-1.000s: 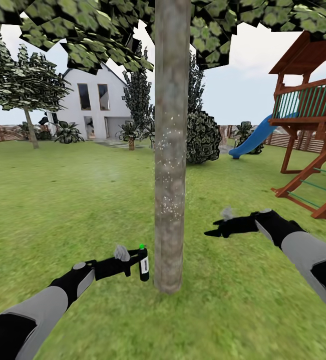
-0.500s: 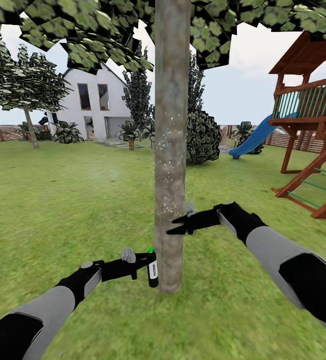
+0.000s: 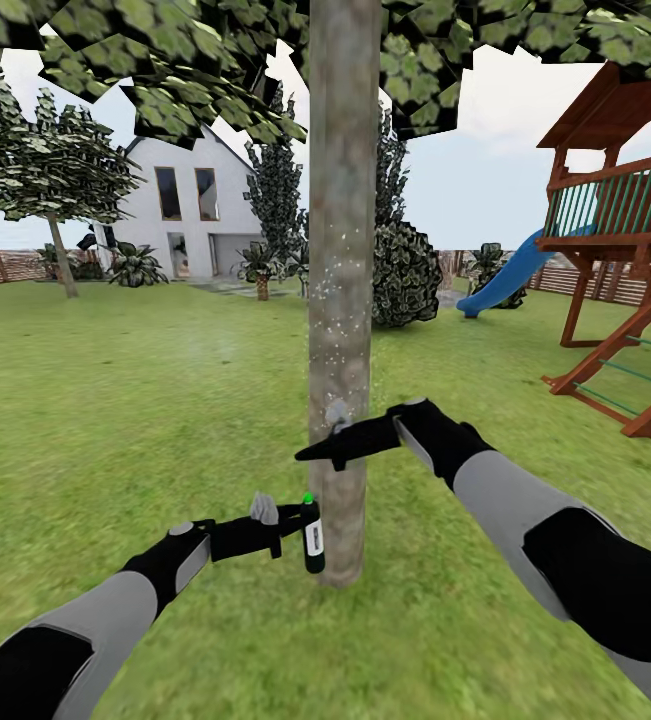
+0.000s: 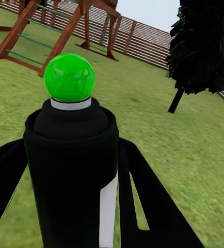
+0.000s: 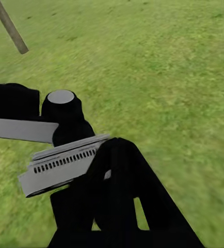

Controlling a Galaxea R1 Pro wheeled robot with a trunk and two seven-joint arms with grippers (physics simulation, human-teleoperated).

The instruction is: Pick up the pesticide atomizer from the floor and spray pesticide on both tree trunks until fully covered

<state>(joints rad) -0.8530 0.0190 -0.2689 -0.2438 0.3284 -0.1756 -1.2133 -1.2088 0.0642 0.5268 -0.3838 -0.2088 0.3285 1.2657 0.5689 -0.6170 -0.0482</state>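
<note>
From the head, the trunk (image 3: 342,300) stands as a straight, mottled grey-brown column in the middle of the lawn (image 3: 145,400), with white specks of pesticide (image 3: 337,330) dotted over its middle stretch and flat green leaves overhead. The left gripper (image 3: 300,530) clenches the atomizer (image 3: 312,535) upright just beside the base of the trunk, green dot on top. The right gripper (image 3: 315,452) reaches across in front of the trunk higher up; its black fingers look drawn together to a point with nothing between them. The left wrist view gives what the head cannot: the atomizer (image 4: 70,170) close up, a matte black cylinder capped by a glossy green ball on a white collar, a pale strip down its side, black fingers (image 4: 153,206) flanking it, and behind it the slatted fence (image 4: 143,44) and a wooden ladder frame. The right wrist view looks down on blurred grass, with the right gripper (image 5: 117,206) as dark tapering fingers above the left arm's grey ridged plate. Far off in the head view stand a white house (image 3: 190,205), a wooden play tower (image 3: 625,230) and a blue slide (image 3: 505,275).
</note>
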